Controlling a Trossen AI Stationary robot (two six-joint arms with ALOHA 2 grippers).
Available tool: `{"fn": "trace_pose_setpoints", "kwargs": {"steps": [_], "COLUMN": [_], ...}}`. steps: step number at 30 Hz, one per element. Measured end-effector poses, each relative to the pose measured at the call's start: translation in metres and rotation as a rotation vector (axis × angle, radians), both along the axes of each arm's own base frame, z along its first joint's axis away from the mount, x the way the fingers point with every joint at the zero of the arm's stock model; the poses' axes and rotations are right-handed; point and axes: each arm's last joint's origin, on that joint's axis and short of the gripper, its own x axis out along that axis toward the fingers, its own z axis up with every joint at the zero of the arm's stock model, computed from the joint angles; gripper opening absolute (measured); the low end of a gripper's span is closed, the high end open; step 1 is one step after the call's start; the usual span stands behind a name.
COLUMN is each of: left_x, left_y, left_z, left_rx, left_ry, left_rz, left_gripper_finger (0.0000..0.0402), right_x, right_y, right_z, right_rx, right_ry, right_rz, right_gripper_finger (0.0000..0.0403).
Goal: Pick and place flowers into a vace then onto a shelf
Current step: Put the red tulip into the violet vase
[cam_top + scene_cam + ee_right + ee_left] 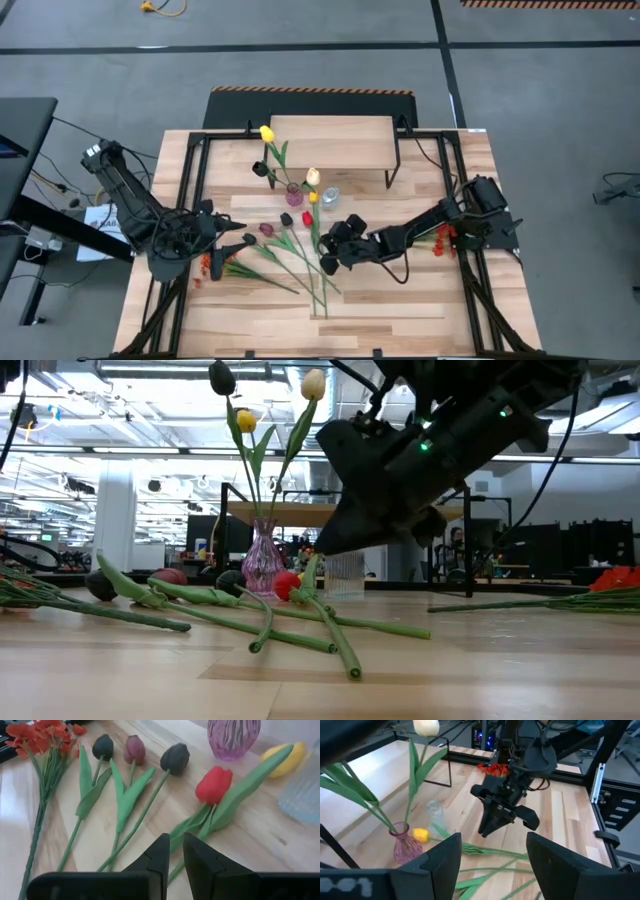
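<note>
A pink glass vase (293, 189) stands mid-table and holds three tulips: yellow (266, 133), cream (313, 177) and a dark one (222, 376). Loose tulips lie flat on the table in front of it: a red one (214, 784), two dark ones (175, 758) and a maroon one (133, 749). A yellow head (289, 758) lies by the vase. An orange spray (210, 262) lies near my left gripper (232, 240), which hangs open above the table. My right gripper (172, 856) is shut and hovers just above the loose stems, touching nothing. The shelf (330, 142) stands at the far side.
A clear ribbed glass (330, 197) stands right of the pink vase. A second orange spray (440, 238) lies under my right arm. Black frame rails (190, 190) run along both table sides. Bare planks (400, 310) lie toward the near edge.
</note>
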Motion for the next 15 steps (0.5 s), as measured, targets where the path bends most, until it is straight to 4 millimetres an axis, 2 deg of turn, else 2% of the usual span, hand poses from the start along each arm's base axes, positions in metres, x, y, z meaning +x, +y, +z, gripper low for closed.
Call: {"fn": "trace_pose_setpoints", "kwargs": {"steps": [3,7,15], "left_x": [0.003,-0.002,-0.001], "left_y": [-0.007,-0.018,-0.049], "left_z": [-0.004,-0.005,-0.023], "left_rx": [0.065,0.125,0.213], "left_ry": [-0.035,-0.178,-0.257], "left_rz": [0.058,0.201,0.232], "left_gripper_finger": [0.0213,0.0213,0.0213], "right_x": [0.001,0.000,0.000], "right_y": [0.000,0.000,-0.009], "right_z": [0.001,0.001,0.004], "right_rx": [-0.007,-0.009,-0.022], "right_ry": [-0.002,0.019,0.035], "right_rz": [0.006,0.018,0.016], "right_gripper_finger": [0.0048,0.0048,0.0048]}}
